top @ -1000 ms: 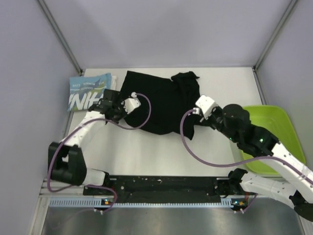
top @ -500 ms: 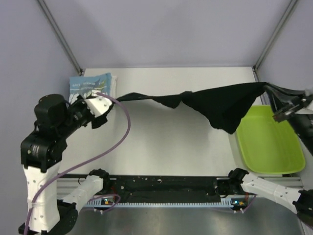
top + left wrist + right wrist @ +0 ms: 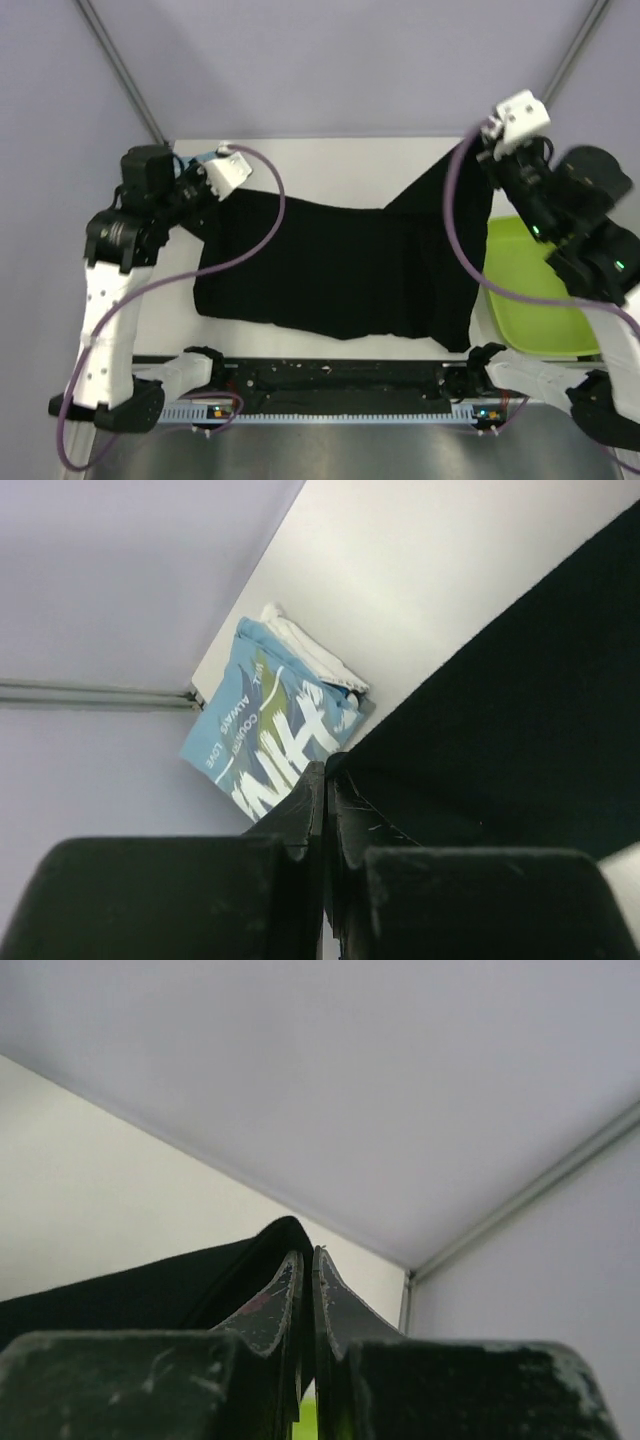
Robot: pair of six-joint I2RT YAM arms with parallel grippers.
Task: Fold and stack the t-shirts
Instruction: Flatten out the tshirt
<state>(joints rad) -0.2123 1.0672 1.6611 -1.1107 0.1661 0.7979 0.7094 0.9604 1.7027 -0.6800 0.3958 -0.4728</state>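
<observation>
Above the table, the black t-shirt is held spread, one top corner pinched in the left gripper and one in the right gripper. The light blue t-shirt lies folded far left. Risk: if a thin pinch slips, a corner is dropped and the cloth bunches.

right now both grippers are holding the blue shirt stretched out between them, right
No, it is the black shirt that the left gripper and right gripper hold stretched out between them, as the top external view shows. The blue shirt lies folded in the far left corner.
</observation>
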